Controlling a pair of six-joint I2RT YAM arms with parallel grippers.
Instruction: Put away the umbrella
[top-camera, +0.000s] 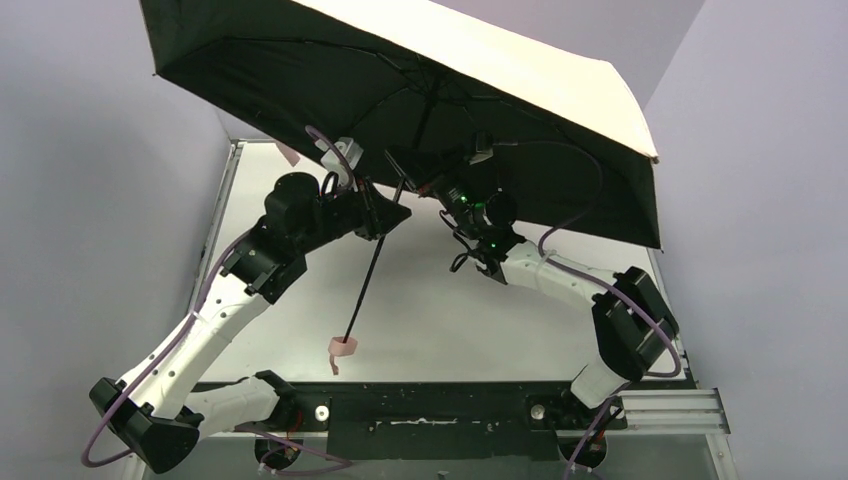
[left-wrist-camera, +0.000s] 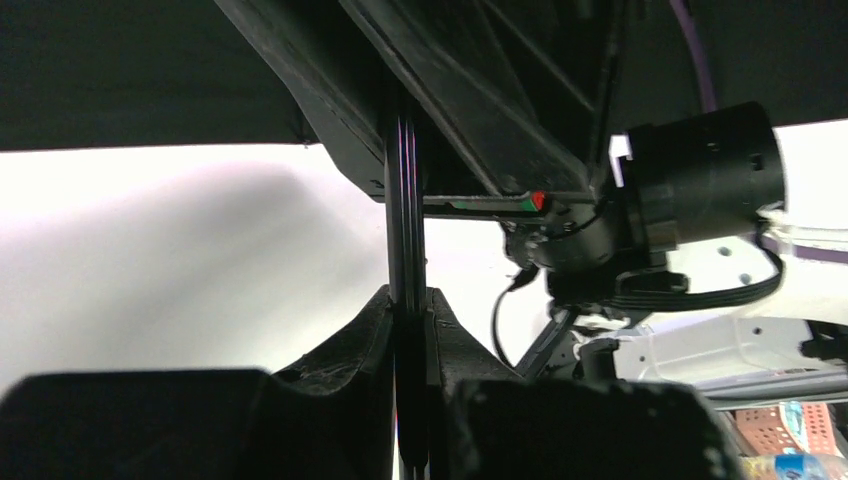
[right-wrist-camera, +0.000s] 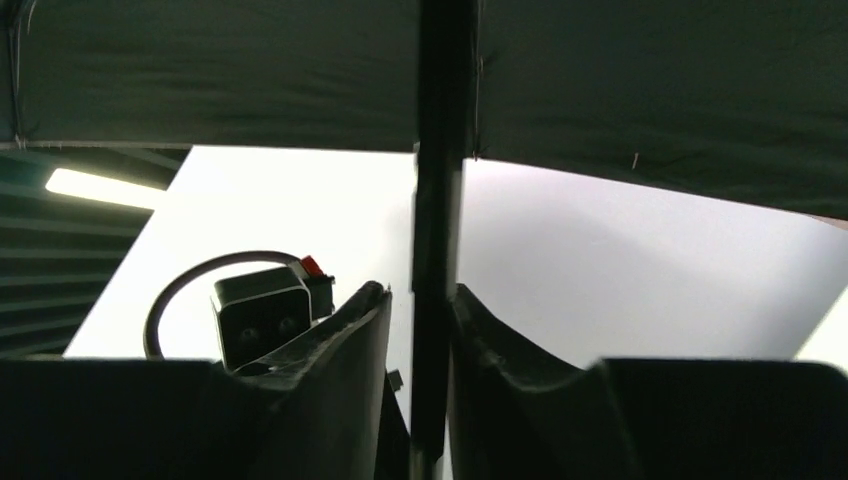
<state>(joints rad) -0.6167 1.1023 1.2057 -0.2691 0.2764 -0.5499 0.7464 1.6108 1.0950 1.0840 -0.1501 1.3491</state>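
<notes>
The umbrella is open and held tilted above the table. Its canopy (top-camera: 420, 70) is black underneath and pale pink on top. The thin black shaft (top-camera: 372, 270) slants down to the small pink handle (top-camera: 343, 347), which hangs near the table front. My left gripper (top-camera: 392, 212) is shut on the shaft (left-wrist-camera: 405, 200), as the left wrist view (left-wrist-camera: 408, 300) shows. My right gripper (top-camera: 415, 170) sits higher on the shaft, just under the canopy. In the right wrist view (right-wrist-camera: 420, 295) its jaws stand around the shaft (right-wrist-camera: 440, 150), with a narrow gap at the left finger.
The white table (top-camera: 480, 320) has raised edges at left and back. A grey wall stands on each side. An aluminium rail (top-camera: 670, 405) sticks out at the front right. The canopy hangs over the back half of the table and both wrists.
</notes>
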